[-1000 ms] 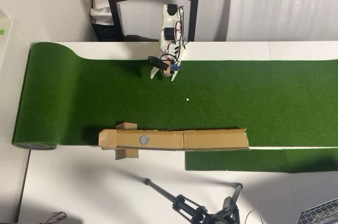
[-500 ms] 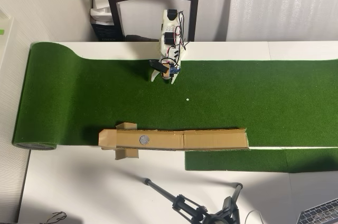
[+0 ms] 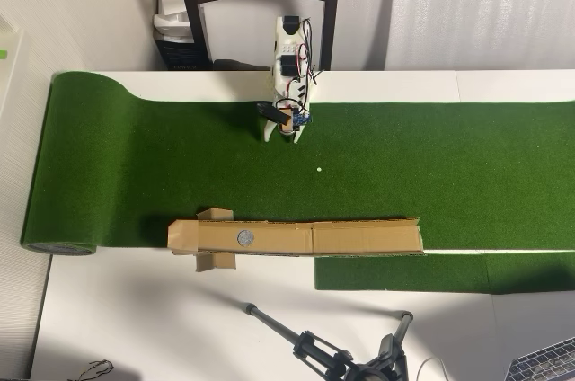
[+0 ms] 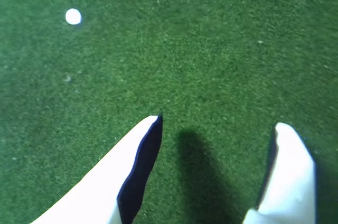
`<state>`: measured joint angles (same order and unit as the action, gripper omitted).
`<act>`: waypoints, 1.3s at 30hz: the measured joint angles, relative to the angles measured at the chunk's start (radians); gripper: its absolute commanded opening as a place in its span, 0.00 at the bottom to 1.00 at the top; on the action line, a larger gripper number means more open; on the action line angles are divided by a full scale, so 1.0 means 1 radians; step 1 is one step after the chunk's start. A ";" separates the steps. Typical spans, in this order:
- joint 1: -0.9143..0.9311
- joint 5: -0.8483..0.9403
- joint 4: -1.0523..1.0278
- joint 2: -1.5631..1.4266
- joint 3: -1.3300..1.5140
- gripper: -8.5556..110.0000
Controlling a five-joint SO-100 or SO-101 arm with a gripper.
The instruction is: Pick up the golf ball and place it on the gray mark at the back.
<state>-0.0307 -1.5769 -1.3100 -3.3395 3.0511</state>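
**A:** If you count it all up, what is on the table?

**B:** One gripper [image 3: 281, 135], one long cardboard strip [image 3: 359, 238] with one gray mark [image 3: 244, 238] on it, one tiny white dot [image 3: 319, 169], and green turf [image 3: 135, 165] under the arm.

**A:** And the gripper's fingers?

**B:** In the wrist view the gripper [image 4: 221, 123] has its two white fingers [image 4: 288, 155] spread wide apart, with only turf [image 4: 222, 49] and shadow between them. It holds nothing.

**A:** Where is the mark from there?

**B:** In the overhead view it lies well below the gripper and a little left, near the strip's left end.

**A:** The golf ball?

**B:** It is the white dot [image 4: 73, 17], below and a little right of the fingers in the overhead view, far smaller than the mark.
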 measured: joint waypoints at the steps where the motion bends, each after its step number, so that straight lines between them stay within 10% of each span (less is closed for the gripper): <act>1: -0.009 0.000 0.000 0.000 0.000 0.27; 12: -0.015 0.000 0.000 0.000 0.000 0.07; 39: -0.015 -0.035 0.000 -0.003 0.000 0.07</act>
<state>-0.0460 -1.6122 -1.3100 -3.3425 3.0511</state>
